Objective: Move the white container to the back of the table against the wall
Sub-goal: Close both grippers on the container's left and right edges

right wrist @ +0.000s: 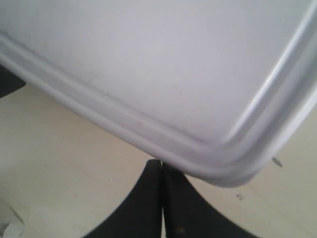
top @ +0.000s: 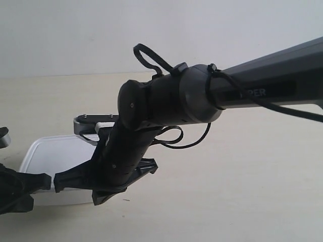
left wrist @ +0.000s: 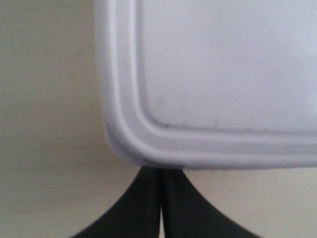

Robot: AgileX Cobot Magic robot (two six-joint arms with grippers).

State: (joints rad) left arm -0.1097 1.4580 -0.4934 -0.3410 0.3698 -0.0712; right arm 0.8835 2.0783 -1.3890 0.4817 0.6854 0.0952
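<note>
The white container (top: 56, 154) lies flat on the table (top: 242, 196) at the exterior view's left, its lid on, well short of the wall (top: 75, 35). The arm at the exterior view's right crosses the picture, and its gripper (top: 58, 182) points at the box's near edge. The gripper (top: 45, 182) of the arm at the exterior view's left meets it there. In the left wrist view, my left gripper (left wrist: 161, 171) is shut and empty, its tips against the white container (left wrist: 223, 69) near a rounded corner. My right gripper (right wrist: 162, 163) is likewise shut, its tips touching the rim of the white container (right wrist: 158, 64).
A big black arm link (top: 166, 103) with looping cables fills the middle of the exterior view and hides part of the box. A small grey object (top: 3, 137) shows at the left edge. Bare tabletop stretches to the right and back toward the wall.
</note>
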